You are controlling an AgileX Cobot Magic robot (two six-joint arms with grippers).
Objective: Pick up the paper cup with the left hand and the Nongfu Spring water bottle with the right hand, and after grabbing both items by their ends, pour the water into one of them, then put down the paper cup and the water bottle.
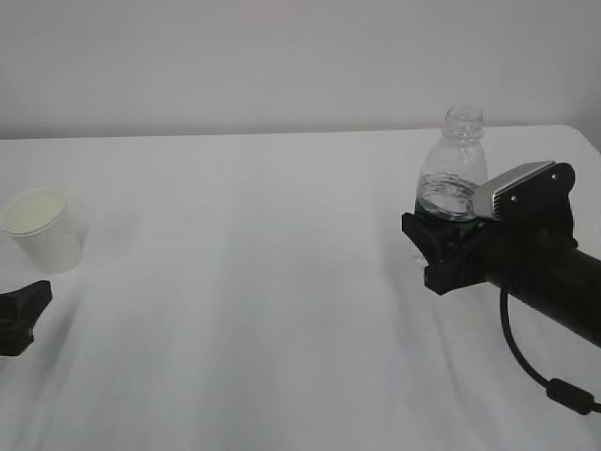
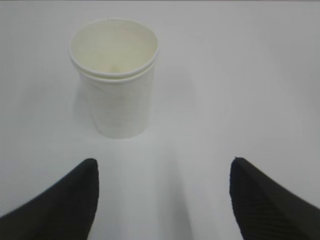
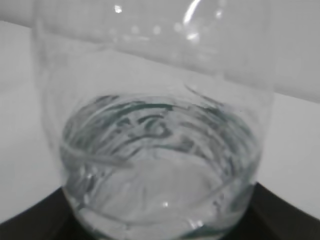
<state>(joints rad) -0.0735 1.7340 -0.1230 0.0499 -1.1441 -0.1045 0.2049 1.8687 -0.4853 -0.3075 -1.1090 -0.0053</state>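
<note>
Right gripper (image 1: 434, 246) clamps water bottle (image 1: 453, 169), water (image 3: 160, 165) low inside; left gripper (image 2: 162, 197) spread, paper cup (image 2: 116, 75) apart.

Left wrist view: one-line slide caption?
Open left tool facing the upright, empty paper cup on the white table, not yet touching.

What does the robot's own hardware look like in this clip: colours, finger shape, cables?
Both grippers are matte black. The left gripper has tapered, ribbed fingers. The right gripper carries a silver-grey ridged block on a black tubular arm, with a black cable looping below.
</note>
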